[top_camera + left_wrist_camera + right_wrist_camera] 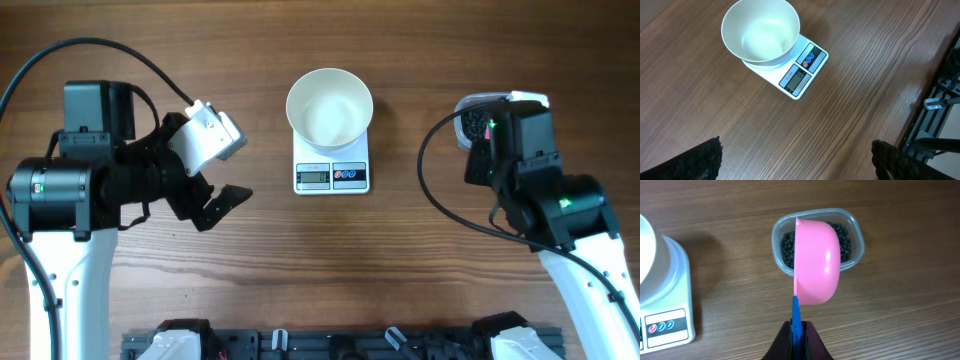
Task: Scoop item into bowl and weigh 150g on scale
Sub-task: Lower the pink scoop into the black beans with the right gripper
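Pinching the blue handle [796, 311] edge-on, the right gripper [798, 332] is closed tight on the scoop [817, 262]. The pink cup is rolled onto its side with its rounded back showing, so whether it carries anything cannot be told. It hangs over the clear tub [856, 230] that holds the black beads [786, 247], likely poised to dig in. Further left, the scale [332, 176] sits mid-table with the white bowl [329, 106] centred on it and the display uncovered for reading. The bowl looks empty. The left gripper [796, 152] hangs spread wide, holding nothing, facing the scale from well apart, probably to stay clear.
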Controlling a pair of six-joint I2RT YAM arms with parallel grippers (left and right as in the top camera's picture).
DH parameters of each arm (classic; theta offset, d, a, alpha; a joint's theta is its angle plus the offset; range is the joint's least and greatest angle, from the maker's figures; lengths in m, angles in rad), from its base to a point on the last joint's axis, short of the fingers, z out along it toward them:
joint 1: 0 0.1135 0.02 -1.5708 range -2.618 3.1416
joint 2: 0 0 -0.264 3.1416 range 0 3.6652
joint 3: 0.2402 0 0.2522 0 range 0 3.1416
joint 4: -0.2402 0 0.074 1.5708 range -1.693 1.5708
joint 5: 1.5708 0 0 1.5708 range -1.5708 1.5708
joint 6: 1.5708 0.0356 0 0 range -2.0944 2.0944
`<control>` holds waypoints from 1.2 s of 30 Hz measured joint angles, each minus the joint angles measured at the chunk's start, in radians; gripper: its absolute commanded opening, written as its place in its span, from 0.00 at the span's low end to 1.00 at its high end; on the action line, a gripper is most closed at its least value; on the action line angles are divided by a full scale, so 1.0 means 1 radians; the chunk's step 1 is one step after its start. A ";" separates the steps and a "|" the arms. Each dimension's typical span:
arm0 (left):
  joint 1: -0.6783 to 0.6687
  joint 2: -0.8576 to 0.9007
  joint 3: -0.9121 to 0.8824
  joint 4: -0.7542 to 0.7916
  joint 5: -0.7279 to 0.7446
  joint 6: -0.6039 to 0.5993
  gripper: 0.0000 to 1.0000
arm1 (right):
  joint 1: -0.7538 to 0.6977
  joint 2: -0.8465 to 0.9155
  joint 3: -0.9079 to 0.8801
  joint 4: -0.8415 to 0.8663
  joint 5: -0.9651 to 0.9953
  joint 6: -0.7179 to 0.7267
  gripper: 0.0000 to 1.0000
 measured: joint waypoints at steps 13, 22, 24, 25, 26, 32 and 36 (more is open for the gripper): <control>0.000 0.000 0.000 0.000 0.000 0.000 1.00 | -0.165 0.072 0.045 -0.026 -0.013 -0.123 0.04; 0.000 0.000 0.000 0.000 0.000 0.000 1.00 | -0.165 0.294 0.349 -0.219 -0.068 -0.210 0.04; 0.000 0.000 0.000 0.000 0.000 0.000 1.00 | -0.165 0.344 0.410 -0.274 -0.086 -0.213 0.04; 0.000 0.000 0.000 0.000 0.000 0.000 1.00 | -0.165 0.370 0.436 -0.299 -0.093 -0.213 0.04; 0.000 0.000 0.000 0.000 0.000 0.000 1.00 | -0.165 0.393 0.455 -0.313 -0.098 -0.213 0.04; 0.000 0.000 0.000 0.000 0.000 0.000 1.00 | -0.165 0.477 0.468 -0.323 -0.110 -0.212 0.04; 0.000 0.000 0.000 0.000 0.000 0.000 1.00 | -0.165 0.502 0.468 -0.324 -0.110 -0.212 0.04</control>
